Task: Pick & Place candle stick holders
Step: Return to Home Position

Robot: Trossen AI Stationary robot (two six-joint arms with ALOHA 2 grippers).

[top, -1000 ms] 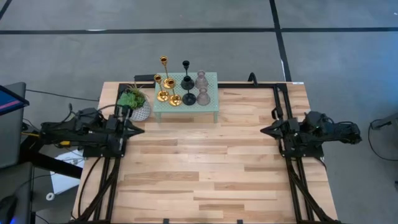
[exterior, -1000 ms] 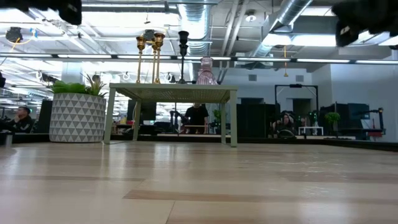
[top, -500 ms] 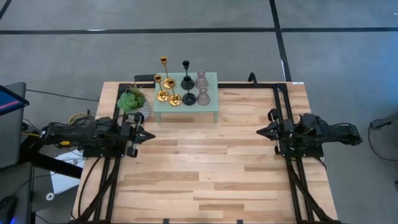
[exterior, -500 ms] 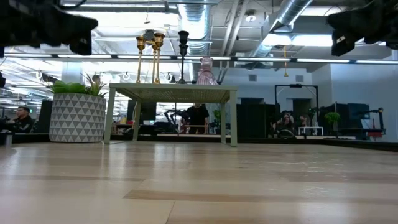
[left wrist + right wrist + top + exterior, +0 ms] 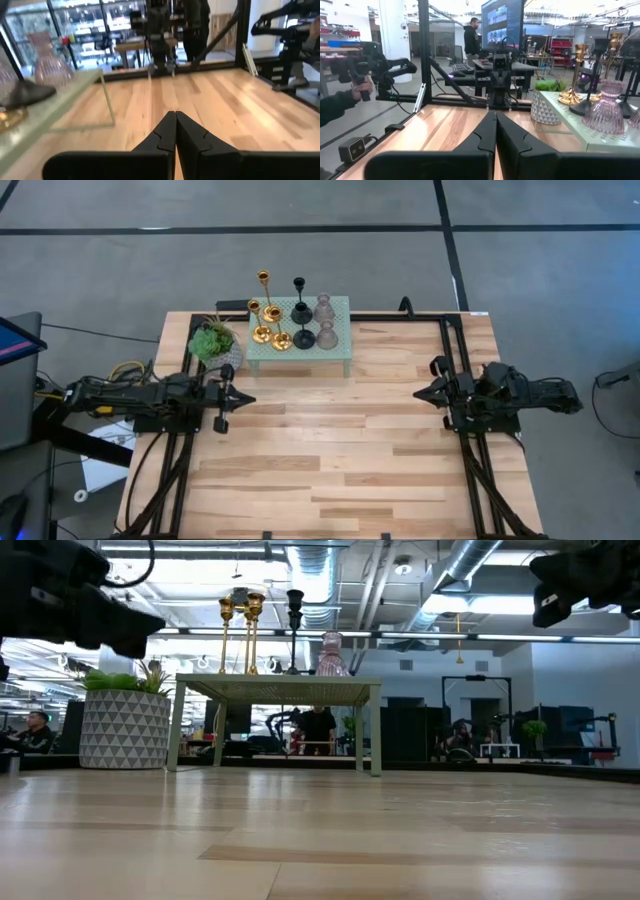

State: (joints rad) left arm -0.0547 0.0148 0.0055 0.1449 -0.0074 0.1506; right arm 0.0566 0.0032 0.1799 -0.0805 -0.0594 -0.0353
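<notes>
left gripper (image 5: 246, 398) and right gripper (image 5: 418, 393) pinched shut, empty. risk in homing: sideswiping nearby potted plant (image 5: 213, 342) or shelf (image 5: 342, 330), toppling candle stick holders (image 5: 301, 313).

Three gold holders (image 5: 263, 334), two black holders (image 5: 301, 313), two pink holders (image 5: 324, 309), one potted plant (image 5: 212, 342).

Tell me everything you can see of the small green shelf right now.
The shelf is a small pale-green table, metal by its look: a flat rectangular top on four thin straight legs. It stands upright at the wooden table's far edge, left of centre. Its top carries three gold holders, two black holders and two pink holders. A potted plant stands close beside it.
</notes>
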